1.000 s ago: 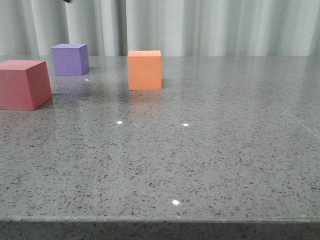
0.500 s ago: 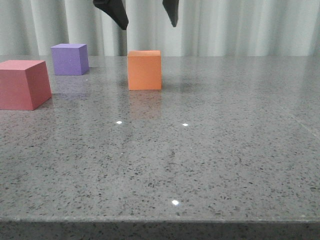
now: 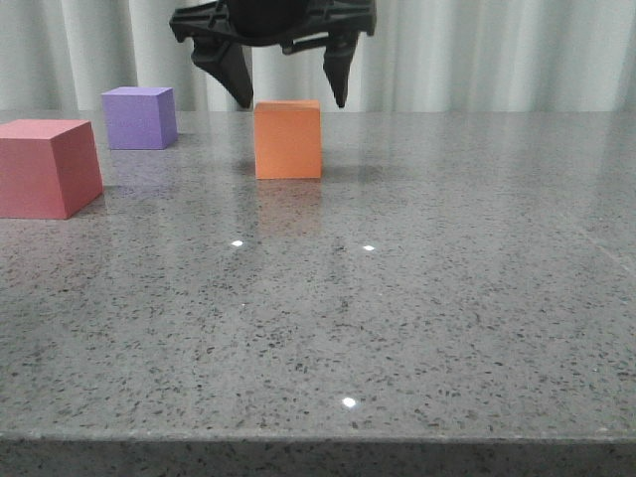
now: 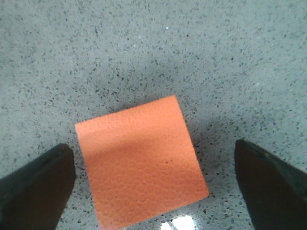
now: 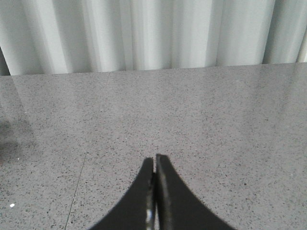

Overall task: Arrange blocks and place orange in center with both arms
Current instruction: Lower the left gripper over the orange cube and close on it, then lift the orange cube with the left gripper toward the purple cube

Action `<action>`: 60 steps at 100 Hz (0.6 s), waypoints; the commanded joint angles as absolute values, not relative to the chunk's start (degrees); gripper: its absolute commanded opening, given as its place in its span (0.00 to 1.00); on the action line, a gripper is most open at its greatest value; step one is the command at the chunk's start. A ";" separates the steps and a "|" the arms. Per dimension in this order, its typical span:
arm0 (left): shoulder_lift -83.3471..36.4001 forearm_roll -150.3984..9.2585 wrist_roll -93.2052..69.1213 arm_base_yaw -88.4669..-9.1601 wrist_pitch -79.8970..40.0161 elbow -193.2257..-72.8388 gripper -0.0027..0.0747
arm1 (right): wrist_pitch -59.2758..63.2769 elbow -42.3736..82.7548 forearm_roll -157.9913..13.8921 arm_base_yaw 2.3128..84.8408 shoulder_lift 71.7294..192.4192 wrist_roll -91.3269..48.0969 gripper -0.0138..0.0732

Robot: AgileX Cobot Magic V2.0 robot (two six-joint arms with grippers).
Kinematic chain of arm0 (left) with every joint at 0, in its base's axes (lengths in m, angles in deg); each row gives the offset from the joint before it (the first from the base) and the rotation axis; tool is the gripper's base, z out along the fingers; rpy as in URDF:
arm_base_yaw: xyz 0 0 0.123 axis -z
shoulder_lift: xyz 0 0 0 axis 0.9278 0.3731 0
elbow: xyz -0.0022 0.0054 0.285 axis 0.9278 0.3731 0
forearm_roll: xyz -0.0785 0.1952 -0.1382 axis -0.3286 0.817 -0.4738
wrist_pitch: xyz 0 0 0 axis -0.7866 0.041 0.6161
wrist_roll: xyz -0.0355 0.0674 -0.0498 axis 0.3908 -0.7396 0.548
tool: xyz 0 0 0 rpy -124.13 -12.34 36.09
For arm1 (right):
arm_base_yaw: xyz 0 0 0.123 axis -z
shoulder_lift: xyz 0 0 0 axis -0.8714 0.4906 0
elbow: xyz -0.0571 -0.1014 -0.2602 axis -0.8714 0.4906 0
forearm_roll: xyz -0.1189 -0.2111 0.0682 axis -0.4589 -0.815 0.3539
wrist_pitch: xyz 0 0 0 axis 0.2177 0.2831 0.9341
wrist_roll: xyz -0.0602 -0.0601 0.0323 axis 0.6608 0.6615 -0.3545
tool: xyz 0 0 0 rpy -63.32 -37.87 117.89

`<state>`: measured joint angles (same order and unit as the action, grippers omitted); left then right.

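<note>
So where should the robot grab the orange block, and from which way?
Best from straight above, pinching two opposite flat sides of the orange block. The left gripper hangs open over it, one finger past each side, not touching. The block looks slightly turned between the fingers, so a small wrist twist would likely help.

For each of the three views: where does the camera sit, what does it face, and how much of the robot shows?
Front view: low at the table edge, facing forward; shows the left gripper open over the orange cube, plus the purple cube and red-pink cube.
Left wrist view: looks straight down on the orange cube between spread fingers.
Right wrist view: faces across bare table to curtains; right gripper shut.
Front and left wrist share the orange cube.
</note>
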<state>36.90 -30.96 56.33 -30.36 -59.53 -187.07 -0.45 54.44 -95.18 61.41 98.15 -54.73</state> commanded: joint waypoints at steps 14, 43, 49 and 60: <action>36.63 -30.03 57.17 -30.12 -57.31 -189.03 0.84 | 4.44 53.01 -95.93 61.75 98.36 -54.53 0.08; 36.28 -30.03 57.17 -30.12 -58.29 -189.03 0.45 | 4.44 53.01 -95.93 61.75 98.36 -54.53 0.08; 35.34 -29.80 56.50 -30.12 -58.76 -189.03 0.43 | 4.44 53.01 -95.93 61.75 98.36 -54.53 0.08; 32.79 -29.81 52.22 -30.12 -60.25 -189.03 0.43 | 4.44 53.01 -95.93 61.75 98.36 -54.53 0.08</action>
<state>39.32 -30.72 54.99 -30.36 -61.11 -187.17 -0.45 54.44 -95.18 61.41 98.15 -54.73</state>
